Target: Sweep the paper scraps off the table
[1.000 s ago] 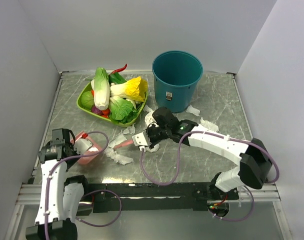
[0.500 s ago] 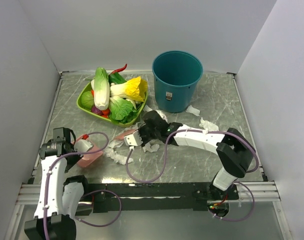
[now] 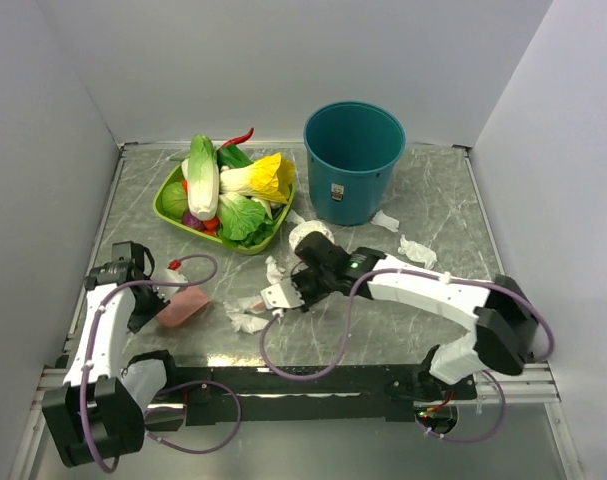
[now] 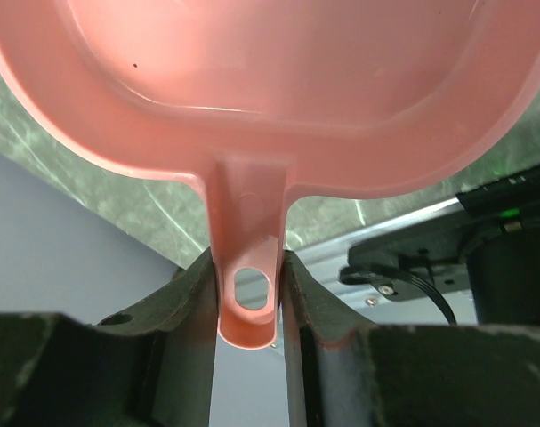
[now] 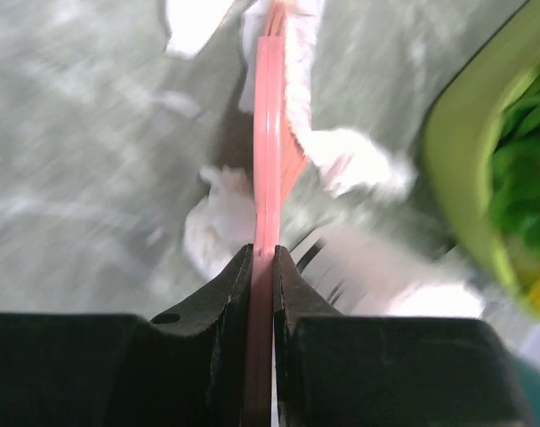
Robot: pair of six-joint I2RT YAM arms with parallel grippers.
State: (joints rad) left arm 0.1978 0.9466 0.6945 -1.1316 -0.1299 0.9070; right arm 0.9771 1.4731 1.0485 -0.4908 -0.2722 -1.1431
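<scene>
My left gripper (image 4: 247, 298) is clamped on the pink dustpan (image 4: 270, 98) handle and my right gripper (image 5: 262, 267) is squeezed tight on the thin pink brush (image 5: 268, 124); the paper scraps (image 3: 245, 318) lie on the table (image 3: 403, 335) between them; I should push low and slow toward the pink dustpan.

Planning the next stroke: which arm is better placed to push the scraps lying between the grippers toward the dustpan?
Right. The right gripper is shut on the pink brush, beside the paper scraps. The left gripper holds the pink dustpan by its handle, so it likely just waits.
</scene>
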